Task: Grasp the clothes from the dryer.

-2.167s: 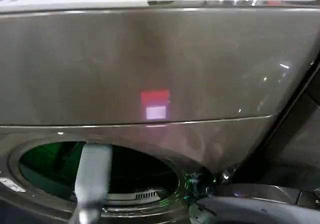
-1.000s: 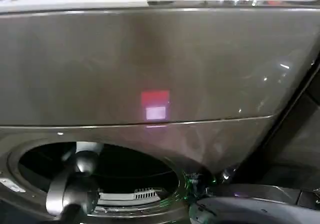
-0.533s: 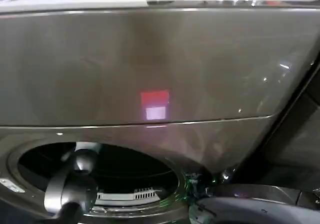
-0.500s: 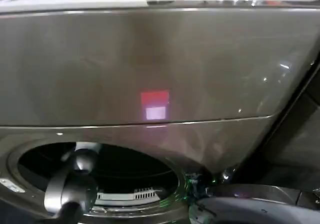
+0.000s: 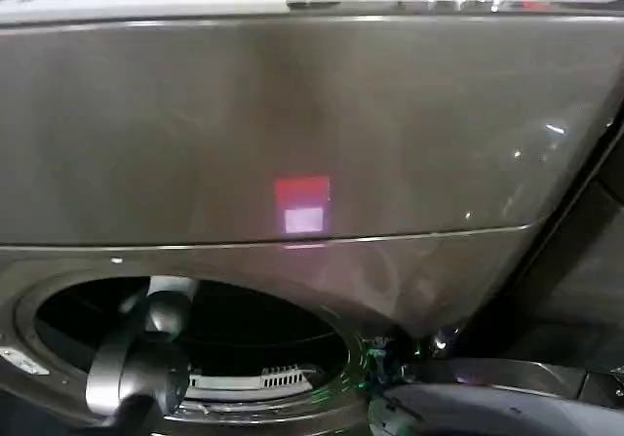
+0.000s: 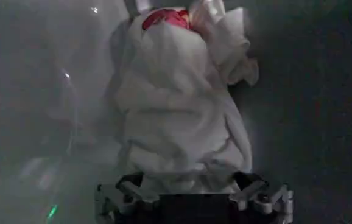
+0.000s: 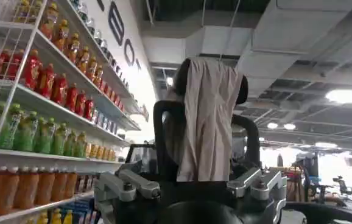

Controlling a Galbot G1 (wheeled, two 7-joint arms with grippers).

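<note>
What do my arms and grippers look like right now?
The left arm is smooth grey, with rounded joint housings and a paler sleeve-like segment. The left gripper has pale metal finger links on a black body. The right gripper matches it: silver-grey links with visible bolts and a black base.

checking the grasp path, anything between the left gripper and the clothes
Nothing. In the left wrist view the left gripper sits right at the near edge of the clothes, its fingers open either side of the fabric, inside the drum.
</note>
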